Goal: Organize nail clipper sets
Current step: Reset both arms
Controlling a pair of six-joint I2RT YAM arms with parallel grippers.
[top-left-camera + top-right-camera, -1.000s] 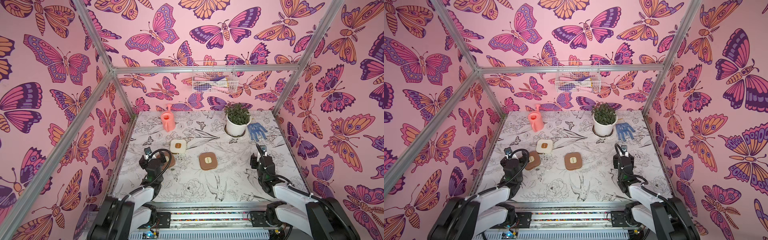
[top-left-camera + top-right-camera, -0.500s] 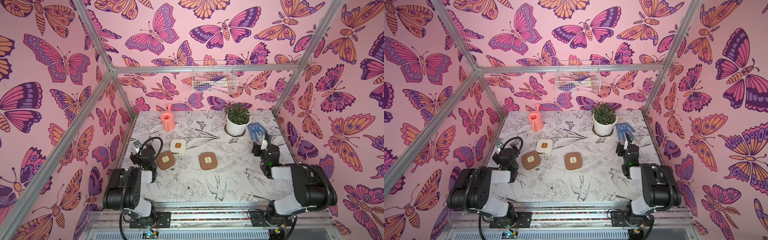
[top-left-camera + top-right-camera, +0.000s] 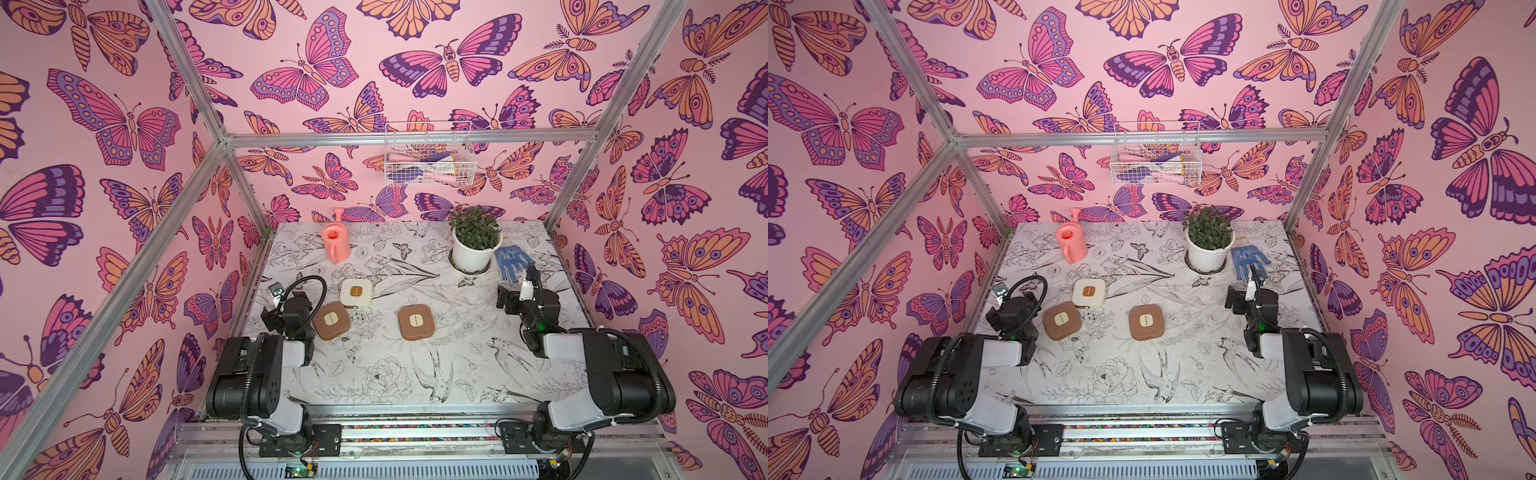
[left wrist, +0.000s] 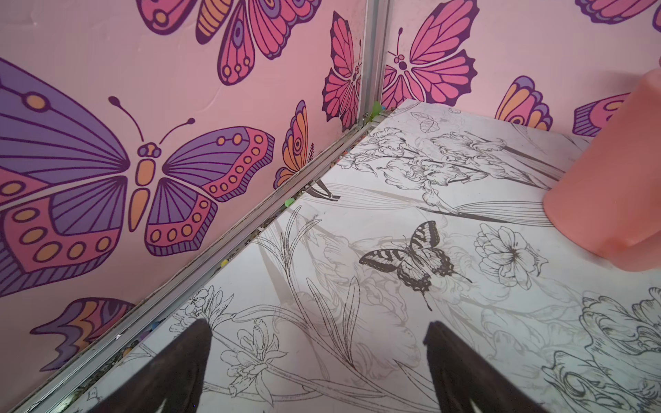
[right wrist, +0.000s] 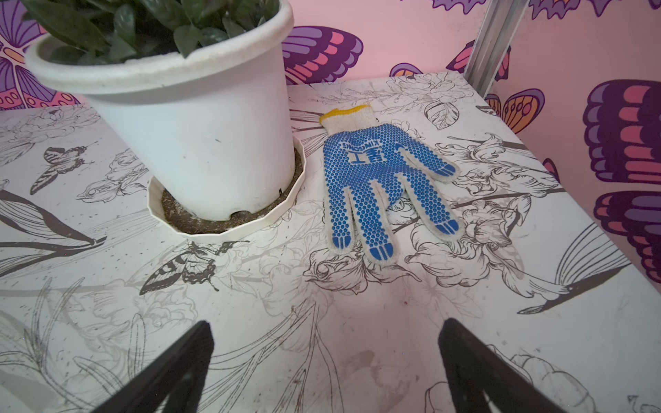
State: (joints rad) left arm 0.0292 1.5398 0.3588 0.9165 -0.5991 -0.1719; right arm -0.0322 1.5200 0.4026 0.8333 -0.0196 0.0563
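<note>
Toward the left of the table (image 3: pixel 465 357), the cream case (image 3: pixel 356 292) lies shut just beyond the left brown case (image 3: pixel 331 321), with the right brown case (image 3: pixel 416 322) apart. The left gripper (image 4: pixel 316 323) and right gripper (image 5: pixel 325 321) gape wide and empty, seemingly parked clear.

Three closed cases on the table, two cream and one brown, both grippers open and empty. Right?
Not quite: the colours are swapped. Both top views show one cream case and two brown, the left brown case and the middle brown case. The rest holds: all closed on the table, with the left gripper and right gripper open and empty.
</note>
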